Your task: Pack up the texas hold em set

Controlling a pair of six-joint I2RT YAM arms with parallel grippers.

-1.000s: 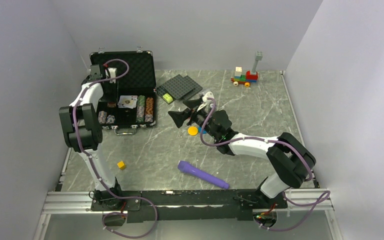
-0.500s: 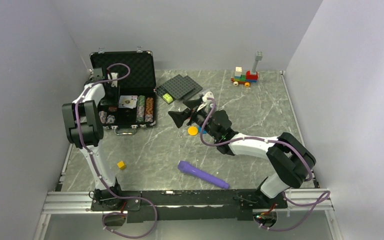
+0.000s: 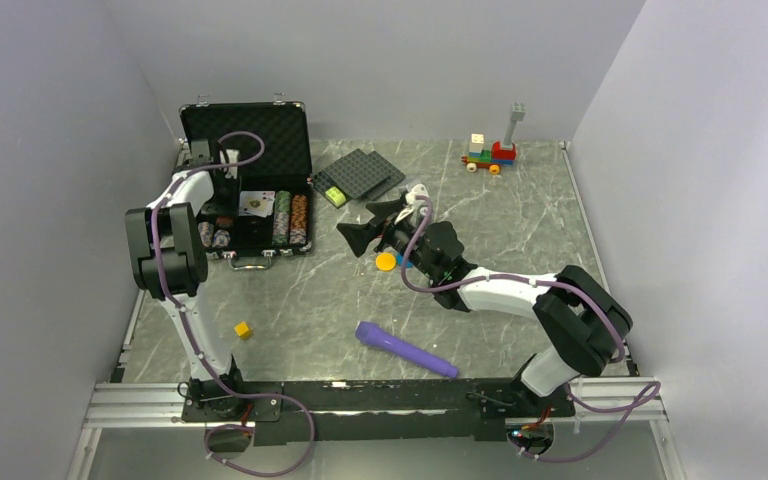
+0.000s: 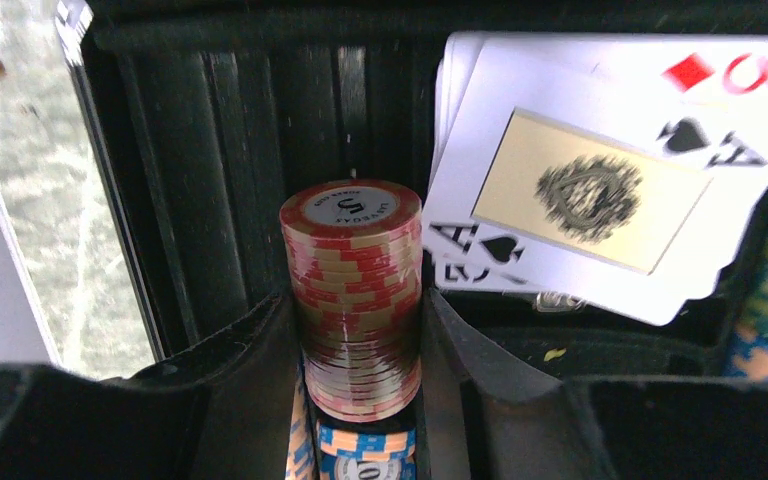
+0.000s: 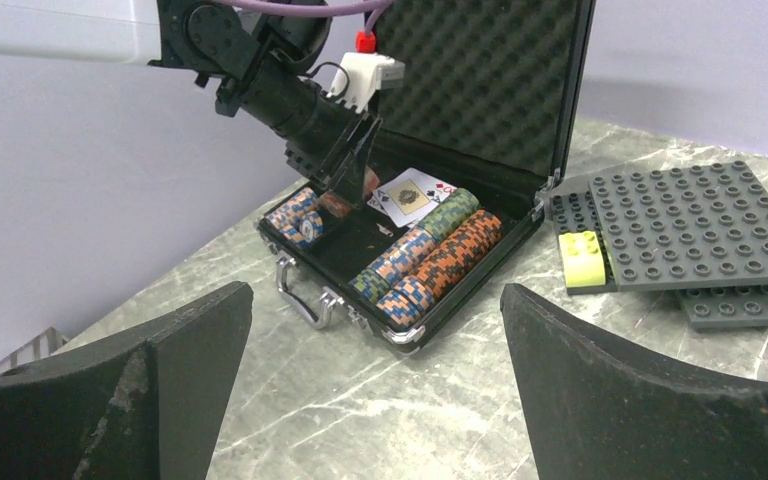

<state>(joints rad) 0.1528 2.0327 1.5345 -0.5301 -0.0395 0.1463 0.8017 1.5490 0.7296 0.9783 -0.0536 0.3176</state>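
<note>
Left gripper (image 4: 355, 335) is down inside the open black case (image 3: 250, 130), and it's got something: both fingers are pressed against the sides of a red-and-tan chip stack (image 4: 352, 215), clamped on it, with the stack lying on its side and a "5" showing on the end chip. Right below the stack, blue-and-orange chips (image 4: 365, 462) lie in the tray. Just to the stack's right are the playing cards (image 4: 600, 190), fanned face up, with the ace of spades on top and a red diamond card peeking out behind. The case sits at the far left of the table (image 3: 520, 230), lid standing upright with its egg-crate foam showing and its handle (image 3: 250, 263) on the near edge. Two long rows of striped chips (image 3: 290, 218) lie along the right side of the tray. Over in the middle, the right gripper (image 3: 365, 222) hovers high above the table, jaws spread wide with nothing between them, pointing left towards the case. A yellow disc (image 3: 386, 262) lies out on the table just near of it, and a blue disc (image 3: 401, 262) sits beside that, half hidden under the arm. Dark grey studded plates (image 3: 360, 175) lie just right of the case with a lime brick (image 3: 334, 195) on them. Nearer us are a purple cylinder (image 3: 405, 349) and a small yellow cube (image 3: 243, 329), and a toy brick train (image 3: 490, 152) is at the far right.
</note>
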